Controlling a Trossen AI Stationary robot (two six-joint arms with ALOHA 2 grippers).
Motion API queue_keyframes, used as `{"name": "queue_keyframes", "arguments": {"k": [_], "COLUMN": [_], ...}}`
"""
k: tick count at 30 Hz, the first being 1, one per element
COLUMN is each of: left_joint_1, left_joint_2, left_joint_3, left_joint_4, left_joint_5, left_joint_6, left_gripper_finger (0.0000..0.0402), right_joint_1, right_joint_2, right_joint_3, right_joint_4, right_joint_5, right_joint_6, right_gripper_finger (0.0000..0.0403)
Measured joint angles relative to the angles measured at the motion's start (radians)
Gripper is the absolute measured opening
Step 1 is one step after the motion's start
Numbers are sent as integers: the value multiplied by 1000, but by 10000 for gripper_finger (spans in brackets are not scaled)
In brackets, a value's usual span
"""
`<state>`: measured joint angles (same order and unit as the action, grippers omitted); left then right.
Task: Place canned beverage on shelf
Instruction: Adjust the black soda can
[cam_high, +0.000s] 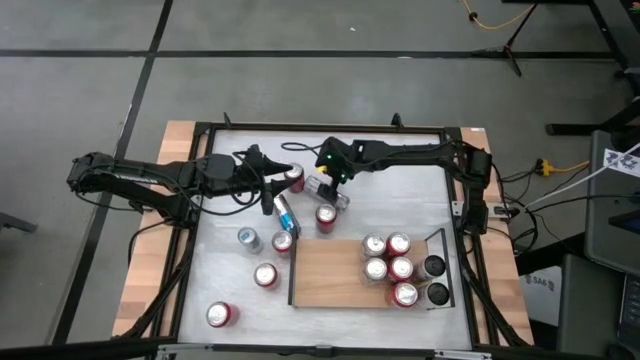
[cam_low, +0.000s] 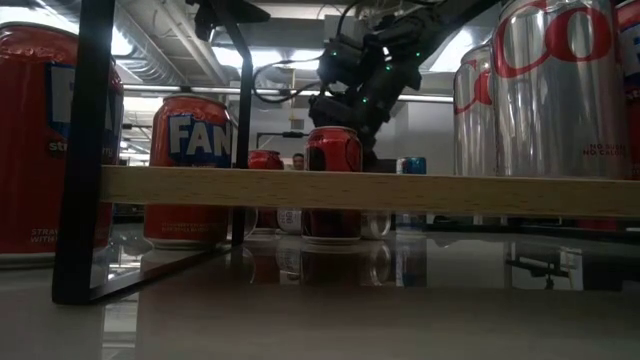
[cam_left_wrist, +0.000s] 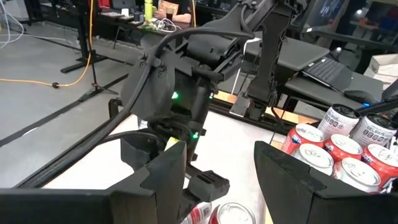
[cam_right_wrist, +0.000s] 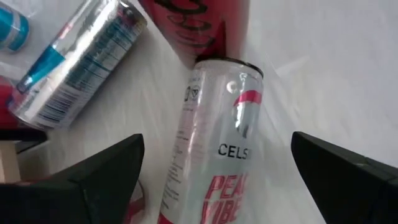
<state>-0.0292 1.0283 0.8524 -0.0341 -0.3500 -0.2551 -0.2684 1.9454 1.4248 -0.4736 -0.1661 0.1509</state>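
— So where did everything sit, biggest first?

— Taking the shelf (cam_high: 325, 270) as the mark: the wooden board lay on the white table (cam_high: 400, 190), with a cluster of upright cans (cam_high: 388, 268) on its right half. Both arms were beyond its far edge. The right gripper (cam_high: 335, 180) hovered near the shelf's far left corner, fingers (cam_right_wrist: 99, 171) spread wide on either side of a slim white Celsius can (cam_right_wrist: 214, 143) lying on its side beneath it, not yet touching it. The left gripper (cam_left_wrist: 224, 180) waited close by, a little farther from the shelf, its fingers apart and holding nothing.

— And the can itself?

— It lay just off the shelf's far edge, its top touching a red can (cam_right_wrist: 196, 25), with a silver-and-blue can (cam_right_wrist: 74, 62) lying alongside.

— How would it handle?

— Likely a thin-walled aluminium cylinder: stiff if full, easily dented if squeezed hard, smooth and glossy, so prone to slipping or rolling away. I would have closed across the middle of the body, fingers square to its long axis.

— Anything awkward?

— It would have to be stood upright before resting on the shelf.
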Motion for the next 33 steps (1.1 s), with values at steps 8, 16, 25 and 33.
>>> {"name": "queue_keyframes", "arguments": {"k": [8, 16, 25, 33], "left_joint_1": [0, 0, 0, 0], "left_joint_2": [0, 0, 0, 0], "left_joint_3": [0, 0, 0, 0], "left_joint_4": [0, -5, -8, -8], "left_joint_5": [0, 0, 0, 0], "left_joint_6": [0, 0, 0, -3], "left_gripper_finger": [185, 185, 185, 185], "right_joint_1": [0, 0, 0, 0], "right_joint_2": [25, 71, 115, 115], "right_joint_3": [0, 1, 1, 1], "right_joint_4": [-13, -31, -104, -106], "right_joint_5": [-4, 8, 83, 97], "right_joint_6": [1, 1, -1, -23], "right_gripper_finger": [399, 399, 399, 350]}}
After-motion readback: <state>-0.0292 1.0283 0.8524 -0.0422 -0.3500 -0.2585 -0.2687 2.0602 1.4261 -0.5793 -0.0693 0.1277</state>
